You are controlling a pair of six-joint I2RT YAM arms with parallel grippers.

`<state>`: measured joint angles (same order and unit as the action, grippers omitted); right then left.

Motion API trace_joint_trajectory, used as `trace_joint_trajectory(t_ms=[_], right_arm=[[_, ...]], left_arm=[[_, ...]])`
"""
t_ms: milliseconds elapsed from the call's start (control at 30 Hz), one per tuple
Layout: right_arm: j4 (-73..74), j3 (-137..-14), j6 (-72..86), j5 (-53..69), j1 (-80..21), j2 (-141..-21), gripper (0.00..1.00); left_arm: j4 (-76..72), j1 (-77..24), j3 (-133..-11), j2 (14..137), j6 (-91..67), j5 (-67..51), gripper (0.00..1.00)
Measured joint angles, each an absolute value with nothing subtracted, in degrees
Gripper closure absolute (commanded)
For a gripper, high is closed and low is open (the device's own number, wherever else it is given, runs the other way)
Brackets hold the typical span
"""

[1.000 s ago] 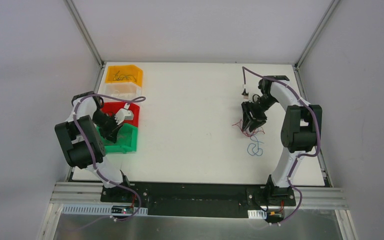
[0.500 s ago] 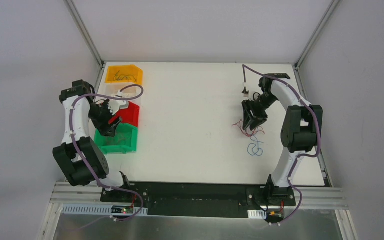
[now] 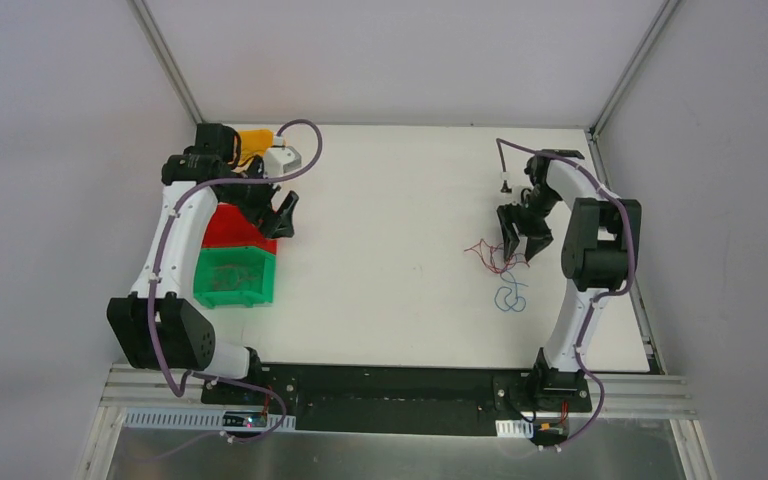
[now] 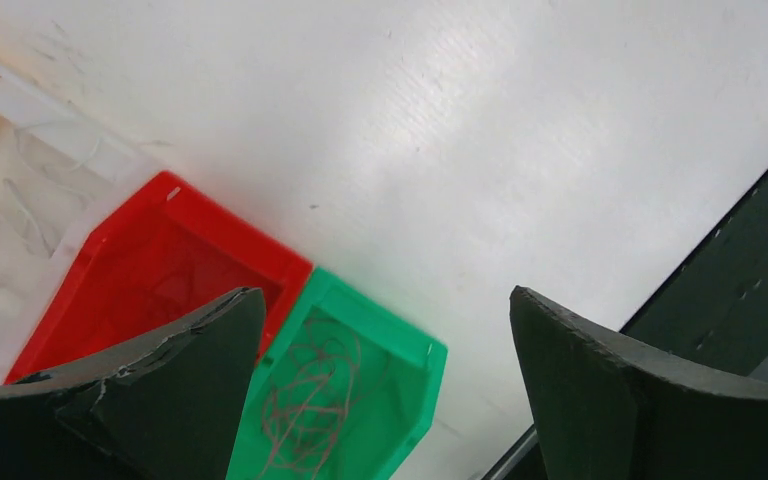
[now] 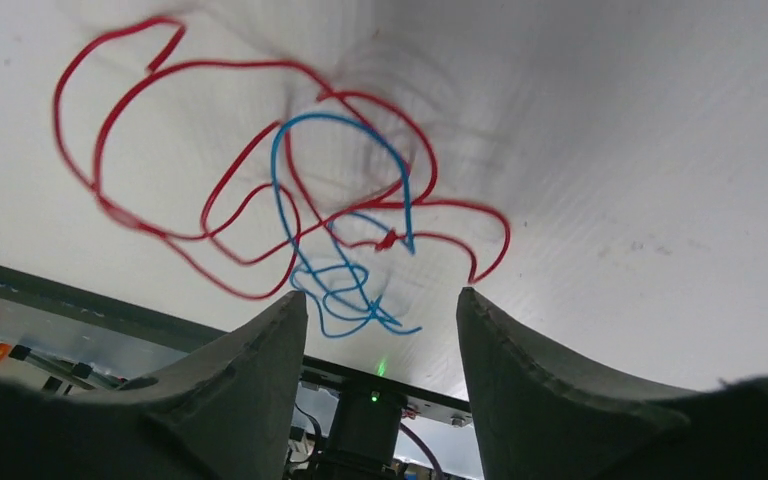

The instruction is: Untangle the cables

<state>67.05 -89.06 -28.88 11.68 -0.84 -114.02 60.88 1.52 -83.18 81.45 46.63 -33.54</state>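
The cables lie on the white table at the right. A red tangle (image 3: pixel 490 254) (image 5: pixel 260 150) overlaps a blue cable (image 5: pixel 340 200), and blue loops (image 3: pixel 510 297) lie nearer the front. My right gripper (image 3: pixel 520 250) (image 5: pixel 380 300) hovers just above the right side of this tangle, open, with nothing between its fingers. My left gripper (image 3: pixel 282 222) (image 4: pixel 385 295) is open wide and empty, above the table by the red bin (image 3: pixel 240 228) (image 4: pixel 235 225). Thin purplish wires (image 4: pixel 307 415) lie coiled in the green bin (image 3: pixel 270 280) (image 4: pixel 382 310).
A row of bins stands along the left edge: yellow (image 3: pixel 258 140) at the back, a white one (image 4: pixel 20 110), then red and green. The black base rail (image 4: pixel 750 280) runs along the front edge. Frame posts rise at the back corners.
My left arm swung from over the green and red bins toward the back, and its gripper went from shut to wide open. My right gripper shifted slightly right and its jaws widened.
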Motion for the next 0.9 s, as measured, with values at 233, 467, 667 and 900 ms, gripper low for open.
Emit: trace_joint_trajectory(t_ms=[233,467,667,900], right_arm=[[62.78,-89.08,-27.42,15.75,-4.49,-121.25,0.63],[60.55,-94.87,-24.29,29.85,-16.25,-126.3,0.59],[58.3,-96.57,-21.32,36.91,-21.21,-125.71,0.42],[57.06,-87.39,-19.46,34.24,-18.0,-117.36,0.31]], left_arm=[[48.66,-0.45,-77.71,81.45,31.81,-37.98,0.05],[33.08,-6.0,-63.05,80.4,11.79,-41.98,0.05],[19.49,-16.12,-53.3,81.08,-5.52,-41.69,0.05],[3.36,-24.49,-51.92,92.14,-19.92,-40.03,0.04]])
